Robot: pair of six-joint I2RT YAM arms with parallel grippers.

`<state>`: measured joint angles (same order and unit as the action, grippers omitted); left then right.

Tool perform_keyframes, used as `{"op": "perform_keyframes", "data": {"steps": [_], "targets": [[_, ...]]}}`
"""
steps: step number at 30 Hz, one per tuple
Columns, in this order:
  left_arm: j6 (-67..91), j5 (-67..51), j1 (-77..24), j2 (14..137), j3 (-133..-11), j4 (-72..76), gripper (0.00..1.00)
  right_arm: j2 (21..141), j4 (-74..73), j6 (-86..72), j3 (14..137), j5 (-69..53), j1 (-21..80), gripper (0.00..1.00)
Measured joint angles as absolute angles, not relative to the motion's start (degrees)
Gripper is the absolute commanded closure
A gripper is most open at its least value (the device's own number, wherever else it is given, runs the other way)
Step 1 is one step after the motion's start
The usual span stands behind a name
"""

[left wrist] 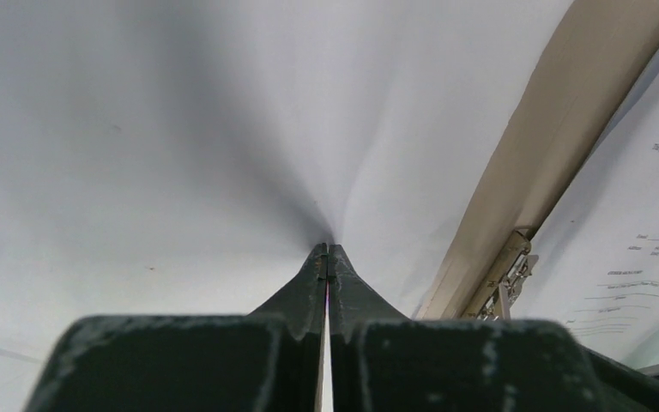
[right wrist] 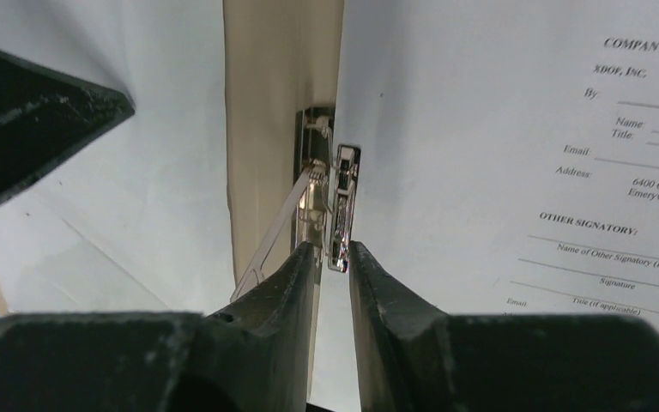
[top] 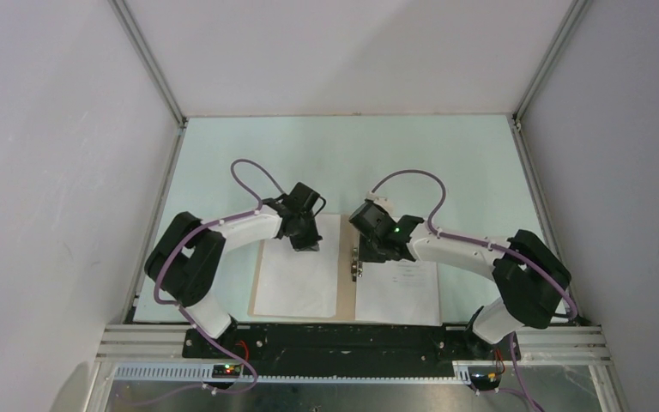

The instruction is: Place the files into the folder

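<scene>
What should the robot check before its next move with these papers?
1. The folder lies open: ok.
2. The left tool is shut on the blank sheet: ok.
3. The right tool is at the metal clip: ok.
4. Its hold on the metal clip: cannot tell.
5. The blank sheet reaches the metal clip: not ok, bare folder shows between.
6. The printed sheet lies flat: ok.

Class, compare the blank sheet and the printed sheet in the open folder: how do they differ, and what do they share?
The blank sheet carries no text; the printed sheet has lines of black print.
The blank sheet lies on the folder's left half, the printed sheet on its right.
The blank sheet puckers where the left end effector pinches it; the printed sheet lies flat.
Both are white, similar in size.
</scene>
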<state>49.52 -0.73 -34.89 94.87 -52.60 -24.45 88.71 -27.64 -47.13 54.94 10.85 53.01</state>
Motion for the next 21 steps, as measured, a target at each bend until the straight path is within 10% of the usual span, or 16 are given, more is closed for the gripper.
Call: {"op": "perform_keyframes", "data": {"steps": [21], "targets": [[47.53,-1.56,-34.26,83.15,-54.89,-28.16,0.91,97.54,-24.75,-50.15,57.39,8.01,48.95,0.94]]}}
